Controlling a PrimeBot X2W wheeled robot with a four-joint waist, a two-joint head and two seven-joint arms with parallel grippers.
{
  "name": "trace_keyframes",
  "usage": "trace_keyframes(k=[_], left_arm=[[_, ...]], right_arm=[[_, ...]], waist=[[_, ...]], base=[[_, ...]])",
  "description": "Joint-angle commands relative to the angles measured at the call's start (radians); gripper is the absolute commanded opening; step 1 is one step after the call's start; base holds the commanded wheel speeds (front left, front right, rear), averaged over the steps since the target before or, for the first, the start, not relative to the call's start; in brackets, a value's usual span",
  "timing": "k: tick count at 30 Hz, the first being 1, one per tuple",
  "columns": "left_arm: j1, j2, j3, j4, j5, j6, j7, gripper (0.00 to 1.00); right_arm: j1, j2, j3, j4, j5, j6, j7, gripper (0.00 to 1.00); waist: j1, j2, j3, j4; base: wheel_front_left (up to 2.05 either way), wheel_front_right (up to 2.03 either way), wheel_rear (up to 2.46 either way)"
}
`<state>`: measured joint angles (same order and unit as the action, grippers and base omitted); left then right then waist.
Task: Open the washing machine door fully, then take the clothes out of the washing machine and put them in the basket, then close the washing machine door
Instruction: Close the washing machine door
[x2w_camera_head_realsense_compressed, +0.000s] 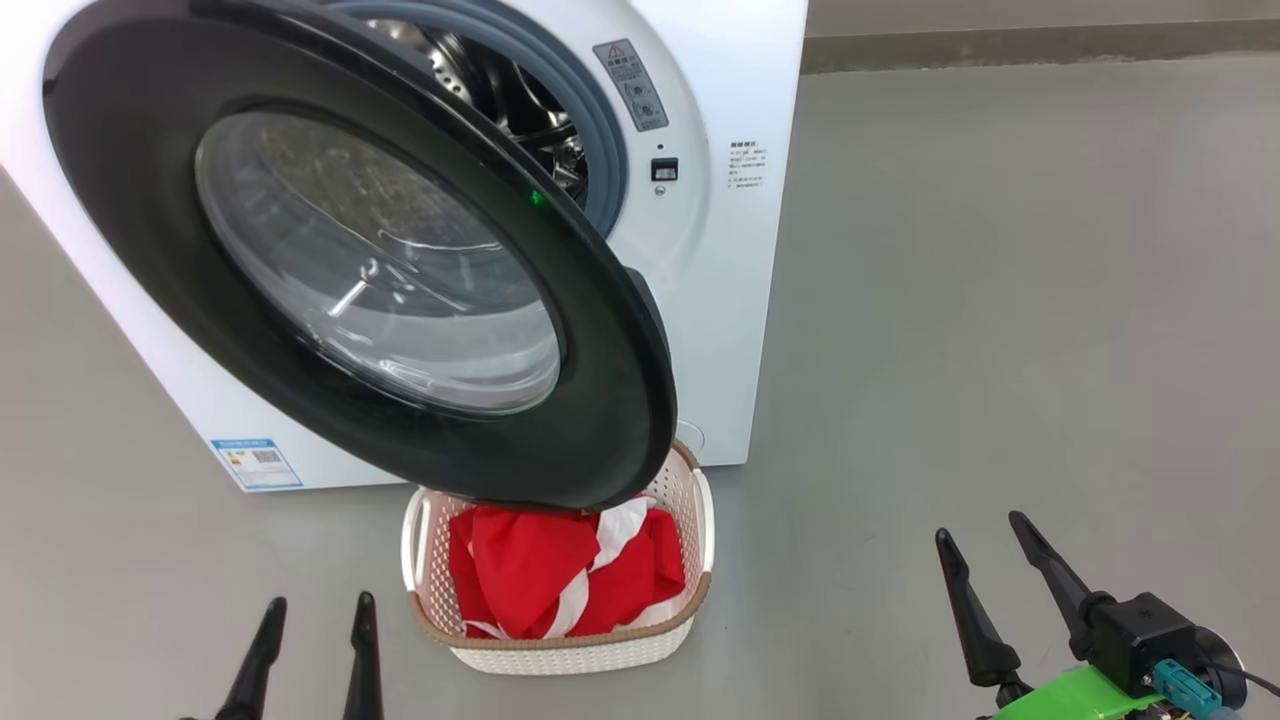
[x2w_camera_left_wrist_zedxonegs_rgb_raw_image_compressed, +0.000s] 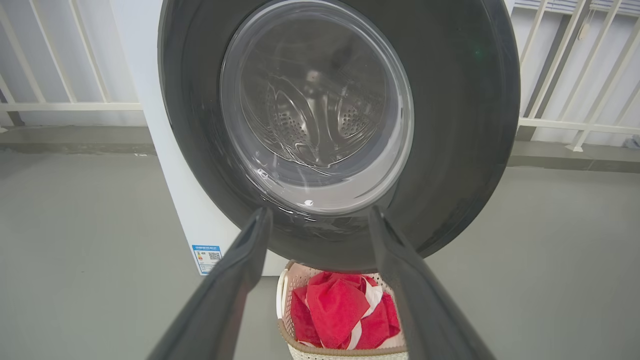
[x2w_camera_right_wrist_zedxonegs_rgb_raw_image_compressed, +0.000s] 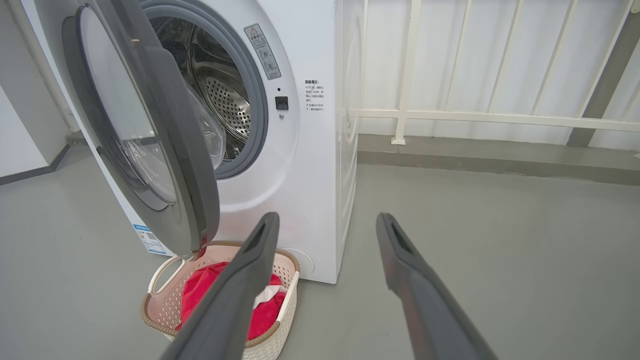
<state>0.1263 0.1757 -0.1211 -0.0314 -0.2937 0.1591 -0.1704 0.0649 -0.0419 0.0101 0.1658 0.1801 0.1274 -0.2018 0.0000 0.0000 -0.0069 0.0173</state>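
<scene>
Basket (x2w_camera_head_realsense_compressed: 560, 642) lies between left pincer (x2w_camera_head_realsense_compressed: 322, 598) and right pincer (x2w_camera_head_realsense_compressed: 979, 524), touching neither.

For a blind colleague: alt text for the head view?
White washing machine, its round black-rimmed glass door swung open over a cream perforated basket holding red striped clothes. Below, the left gripper and right gripper are open, empty.

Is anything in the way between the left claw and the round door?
Nothing I can see. The left claw points at the door with open space between them. The basket sits lower, under the door's edge.
</scene>
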Motion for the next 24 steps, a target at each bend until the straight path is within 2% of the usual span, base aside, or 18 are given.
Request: trace_keyframes(k=[1,24], left_arm=[[-0.014,0.015,0.027,-0.017,0.022,0.013,-0.01,1.0],[-0.004,0.02,-0.004,-0.02,0.035,0.034,0.007,1.0]], right_arm=[[-0.007,-0.008,0.016,-0.031,-0.005,0.003,-0.001,1.0],[0.009,-0.008,0.014,-0.044,0.002,0.003,0.01,1.0]], waist=[[0.0,0.0,-0.004,0.003],[0.0,0.0,-0.017,0.004]], base=[[0.0,0.0,0.0],[0.0,0.0,0.0]])
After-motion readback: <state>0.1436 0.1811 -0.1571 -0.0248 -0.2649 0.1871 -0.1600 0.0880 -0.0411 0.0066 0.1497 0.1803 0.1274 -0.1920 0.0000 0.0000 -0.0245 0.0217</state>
